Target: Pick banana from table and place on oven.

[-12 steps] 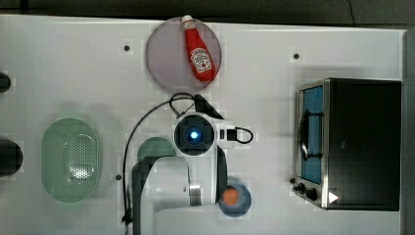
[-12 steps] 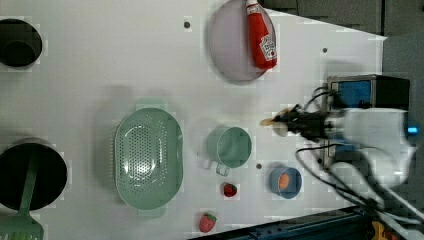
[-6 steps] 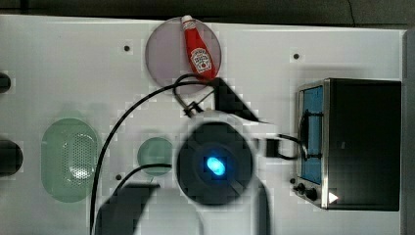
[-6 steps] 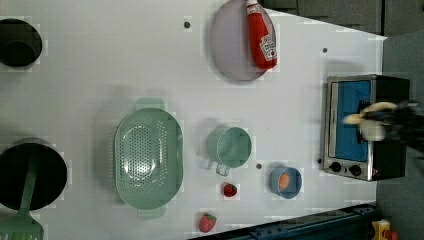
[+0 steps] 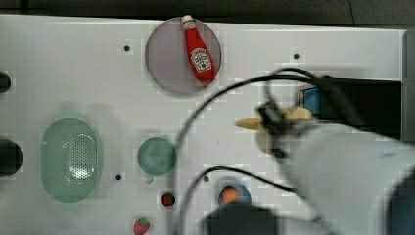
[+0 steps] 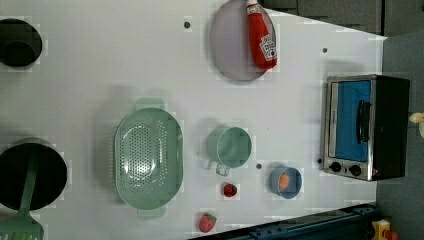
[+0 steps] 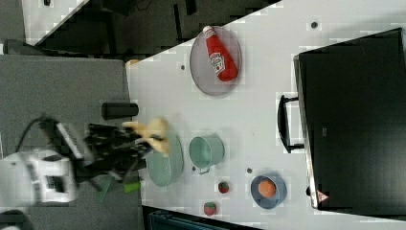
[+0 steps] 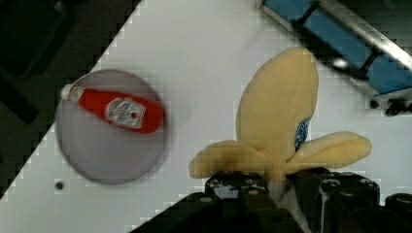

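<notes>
A soft yellow peeled banana [image 8: 279,116] hangs in the air, and my gripper [image 8: 277,183] is shut on its lower end. In the top view the banana [image 5: 252,123] and the gripper [image 5: 272,123] float over the white table [image 5: 73,68], just off the oven's [image 5: 377,105] left side. In the right view the gripper [image 7: 142,142] with the banana [image 7: 149,128] sits far to the right view's left of the oven's black top [image 7: 354,120]. In the left view the oven [image 6: 367,127] stands with its bluish door shut, and a yellow banana tip [image 6: 417,119] shows at the left view's right edge.
A ketchup bottle [image 5: 198,49] lies on a grey plate [image 5: 166,63]. A green colander [image 5: 71,159], a green mug [image 5: 156,155], a blue bowl [image 5: 234,193] holding something orange and two strawberries [image 5: 168,199] sit on the table. My cables [image 5: 205,105] trail across the table's middle.
My arm has lifted and carried the banana toward the oven. In the left view it has slid off the right edge, leaving the oven uncovered.
</notes>
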`<action>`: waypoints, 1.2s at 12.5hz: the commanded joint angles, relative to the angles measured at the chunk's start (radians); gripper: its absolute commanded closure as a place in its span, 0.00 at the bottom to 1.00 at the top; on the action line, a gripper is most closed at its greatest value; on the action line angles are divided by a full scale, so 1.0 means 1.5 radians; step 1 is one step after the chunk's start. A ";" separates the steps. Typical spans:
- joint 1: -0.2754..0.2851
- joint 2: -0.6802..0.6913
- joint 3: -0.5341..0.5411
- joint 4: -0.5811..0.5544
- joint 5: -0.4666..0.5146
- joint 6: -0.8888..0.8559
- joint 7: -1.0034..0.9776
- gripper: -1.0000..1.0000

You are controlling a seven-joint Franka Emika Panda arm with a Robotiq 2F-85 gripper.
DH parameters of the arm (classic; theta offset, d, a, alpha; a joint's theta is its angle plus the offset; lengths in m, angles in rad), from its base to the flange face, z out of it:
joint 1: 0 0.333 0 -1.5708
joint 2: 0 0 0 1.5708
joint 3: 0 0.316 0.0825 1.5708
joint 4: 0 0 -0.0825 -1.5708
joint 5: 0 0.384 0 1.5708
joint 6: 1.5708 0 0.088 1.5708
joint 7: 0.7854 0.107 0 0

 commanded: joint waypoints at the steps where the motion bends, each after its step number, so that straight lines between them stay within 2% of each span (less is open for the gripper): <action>1: -0.020 0.073 -0.065 -0.011 -0.005 -0.008 -0.149 0.75; 3: -0.022 0.108 -0.128 -0.010 -0.005 0.029 -0.255 0.75; 7: -0.023 0.203 -0.233 -0.010 -0.005 0.180 -0.468 0.75; 9: -0.024 0.253 -0.266 -0.009 -0.005 0.235 -0.549 0.75; 12: -0.025 0.304 -0.291 -0.009 -0.002 0.259 -0.600 0.75; 13: -0.025 0.312 -0.292 -0.009 -0.002 0.259 -0.602 0.73; 15: -0.026 0.314 -0.292 -0.008 -0.002 0.260 -0.603 0.52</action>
